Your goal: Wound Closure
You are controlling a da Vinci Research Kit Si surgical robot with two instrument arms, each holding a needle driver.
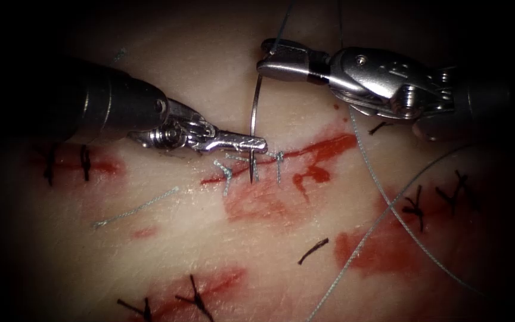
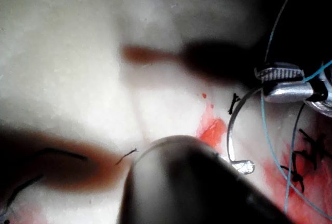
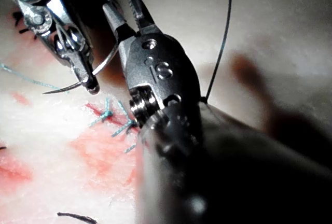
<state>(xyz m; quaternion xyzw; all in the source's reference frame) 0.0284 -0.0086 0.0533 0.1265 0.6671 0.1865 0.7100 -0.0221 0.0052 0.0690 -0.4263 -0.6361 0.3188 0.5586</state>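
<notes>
Left arm's tool [image 1: 257, 144] reaching in across the tissue [image 1: 168, 232], jaws pressed together on the needle [image 1: 253, 128] low on its curve, just above the sharp tip. Right arm's tool [image 1: 266, 59] up toward the far edge of the tissue, jaws parted in the right wrist view, lying against the needle's tail end where the thread [image 1: 388, 214] joins; hard to say from the endoscope view whether any grip there. Needle standing nearly upright between the two tools, curve bowed toward the left, point down at the cut [image 1: 305, 152] among the pale stitches [image 1: 278, 161]. Tip looks to be resting at or just over the surface; cannot tell whether it has entered the tissue. Thread running from the tail end up and away, with further loops trailing down over the right side of the tissue toward the near edge. Red fluid [image 1: 263, 203] pooled along the cut and smeared below it. Loose pale thread end [image 1: 135, 209] lying left of the cut, well apart from it. Dark stitches [image 1: 415, 206] on older cuts toward the right edge, the left edge and the near edge of the tissue. Left wrist view: needle [image 2: 232, 125] arcing between the jaw tip [image 2: 244, 167] and right arm's tool [image 2: 282, 81]. Right wrist view: left arm's tool [image 3: 85, 76] clamped near the needle's [image 3: 98, 68] point.
</notes>
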